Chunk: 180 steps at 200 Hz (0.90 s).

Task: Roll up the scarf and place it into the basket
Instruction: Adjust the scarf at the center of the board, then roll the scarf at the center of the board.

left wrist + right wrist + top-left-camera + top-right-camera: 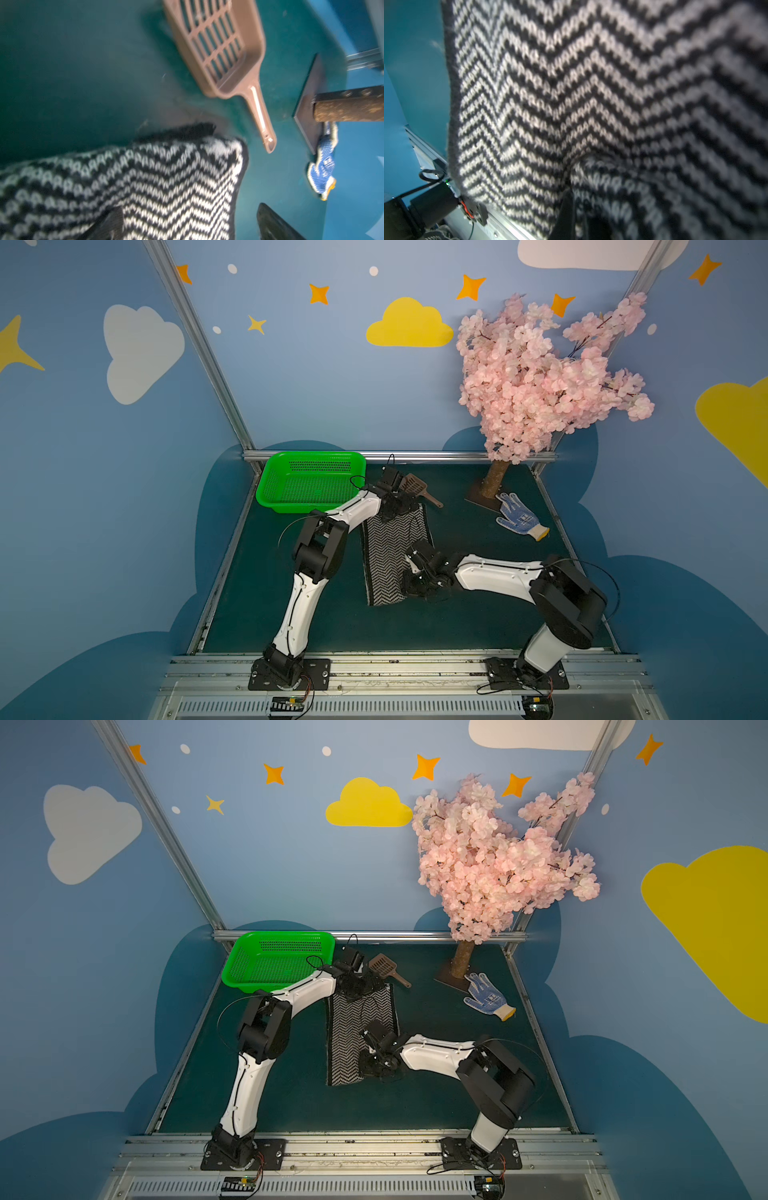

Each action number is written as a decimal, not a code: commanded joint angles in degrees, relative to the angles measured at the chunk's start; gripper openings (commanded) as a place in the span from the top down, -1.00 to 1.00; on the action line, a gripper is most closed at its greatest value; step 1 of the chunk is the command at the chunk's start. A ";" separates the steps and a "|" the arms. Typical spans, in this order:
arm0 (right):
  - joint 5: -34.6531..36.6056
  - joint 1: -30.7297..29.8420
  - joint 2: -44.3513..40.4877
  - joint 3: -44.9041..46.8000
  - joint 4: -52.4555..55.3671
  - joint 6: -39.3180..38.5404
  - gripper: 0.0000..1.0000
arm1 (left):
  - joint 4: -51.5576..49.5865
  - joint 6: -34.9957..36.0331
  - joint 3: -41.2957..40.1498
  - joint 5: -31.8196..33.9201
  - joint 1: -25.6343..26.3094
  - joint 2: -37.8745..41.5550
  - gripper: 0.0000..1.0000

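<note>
The scarf point(384, 568) point(343, 1048) lies flat along the middle of the mat, zigzag face up. The green basket point(316, 455) point(282, 934) stands at the back left with nothing in it. My left gripper point(399, 512) point(190, 226) is open at the scarf's far end. One of its fingers point(112, 225) rests on the cloth point(166, 176) and the other point(270, 224) is over bare mat beside the corner. My right gripper point(410, 572) point(574, 193) is shut on a puckered fold of the scarf point(550, 83) at its right edge, close to the near end.
A brown slotted scoop point(417, 487) point(218, 47) lies just beyond the scarf's far end, close to the left gripper. A blue-dotted glove point(519, 516) point(322, 172) lies at the back right by the base plate point(482, 501) of a pink blossom tree point(540, 377). Metal rails border the mat.
</note>
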<state>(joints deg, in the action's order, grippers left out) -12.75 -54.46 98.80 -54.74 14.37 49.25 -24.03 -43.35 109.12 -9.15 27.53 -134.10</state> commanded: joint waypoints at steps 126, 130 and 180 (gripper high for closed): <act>14.28 -5.77 -16.59 -15.31 34.66 -44.06 -0.71 | -5.77 8.06 -29.29 3.28 -0.87 40.60 -1.00; 15.71 -6.16 -16.03 -15.69 35.85 -45.64 -0.70 | -5.51 7.68 -31.15 3.57 -0.97 42.10 -1.00; 22.46 -7.77 -10.70 -12.41 34.28 -56.69 -0.68 | -1.85 3.64 -48.72 3.41 -4.98 58.99 -1.00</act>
<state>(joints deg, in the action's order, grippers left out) 5.02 -61.69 86.41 -69.65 46.04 1.87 -25.80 -37.69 65.04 -6.09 24.99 -80.58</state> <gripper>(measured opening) 0.845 0.999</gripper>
